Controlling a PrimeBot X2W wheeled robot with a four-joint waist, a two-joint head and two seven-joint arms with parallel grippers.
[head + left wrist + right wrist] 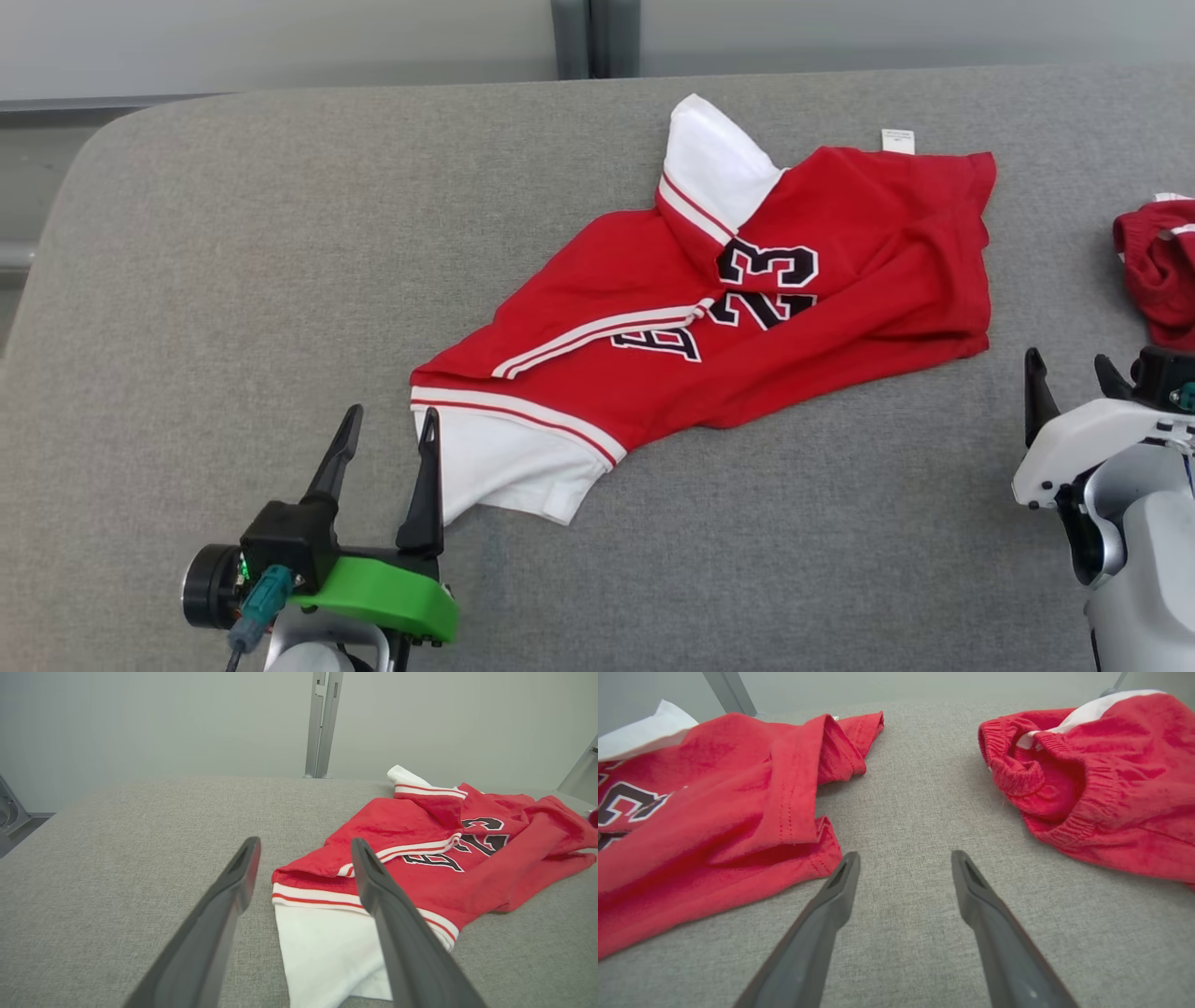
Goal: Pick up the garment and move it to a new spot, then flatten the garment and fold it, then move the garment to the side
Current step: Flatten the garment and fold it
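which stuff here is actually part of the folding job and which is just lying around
Job in hand:
- red jersey, crumpled mid-table
- left gripper, open, beside the jersey's white sleeve
- right gripper, open
- grey table, the work surface

Lying about:
- bunched red garment with an elastic waistband, at the robot's far right, apart from the jersey
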